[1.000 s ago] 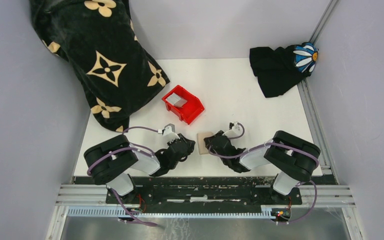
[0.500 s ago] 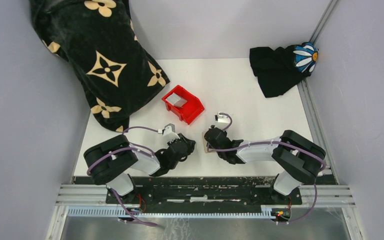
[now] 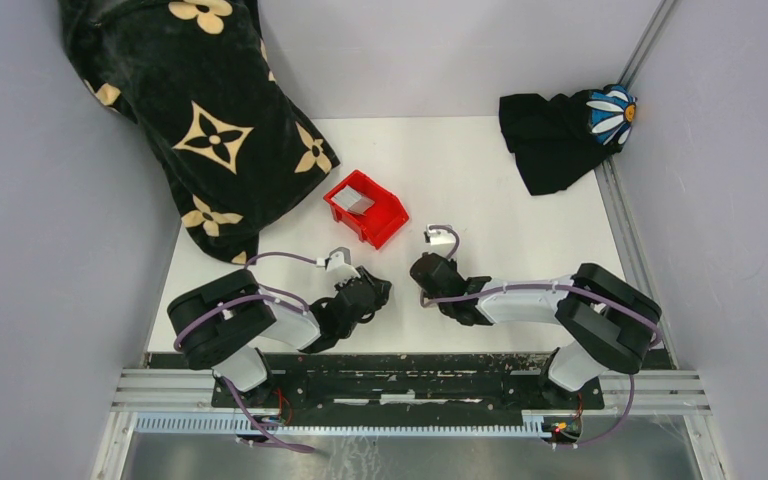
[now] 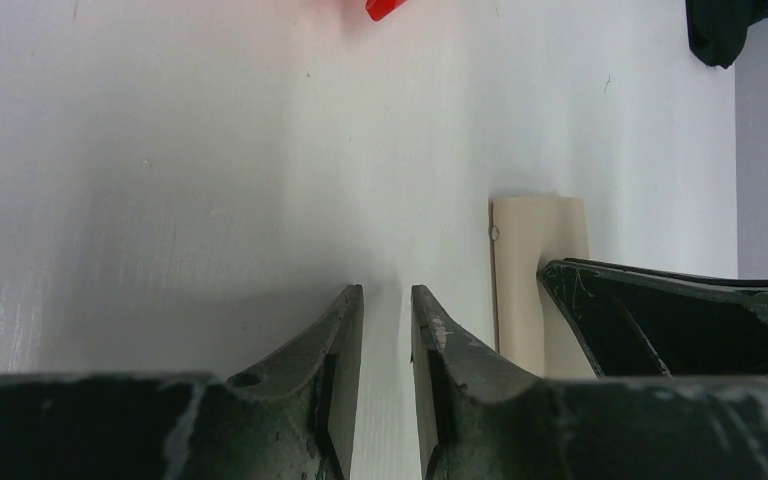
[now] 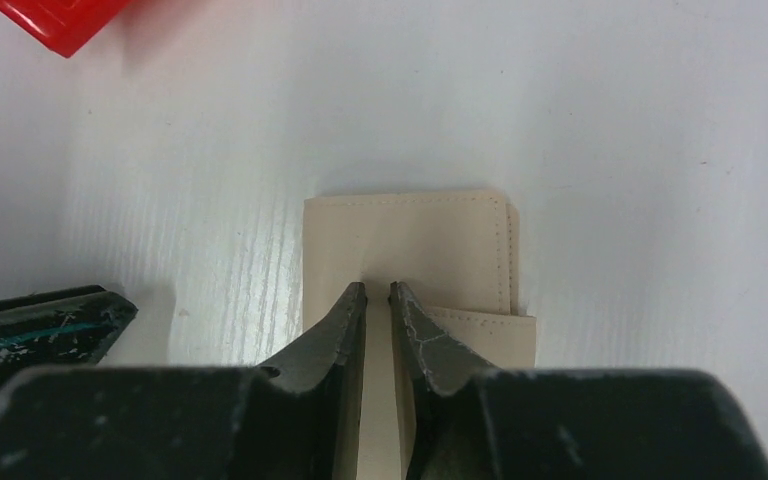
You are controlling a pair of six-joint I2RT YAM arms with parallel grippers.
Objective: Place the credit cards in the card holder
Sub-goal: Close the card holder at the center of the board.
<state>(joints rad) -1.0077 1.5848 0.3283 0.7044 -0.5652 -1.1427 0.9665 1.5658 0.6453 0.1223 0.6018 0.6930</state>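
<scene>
The tan card holder (image 5: 410, 250) lies folded flat on the white table, near the front edge. My right gripper (image 5: 378, 290) hovers right over it, jaws a narrow slit apart, with only the holder's surface showing through the gap. In the top view the right gripper (image 3: 425, 275) covers almost all of the holder. My left gripper (image 4: 387, 295) sits low just left of the card holder (image 4: 535, 270), slightly open over bare table with nothing between its fingers. Grey credit cards lie inside the red bin (image 3: 380, 225).
The red bin stands just beyond both grippers. A black flower-print blanket (image 3: 200, 120) drapes over the far left corner. A black cloth with a daisy patch (image 3: 560, 135) lies at the far right. Grey walls enclose the table.
My right gripper has reached left and forward over the card holder, and its jaws have parted a little. The left gripper has stayed put.
</scene>
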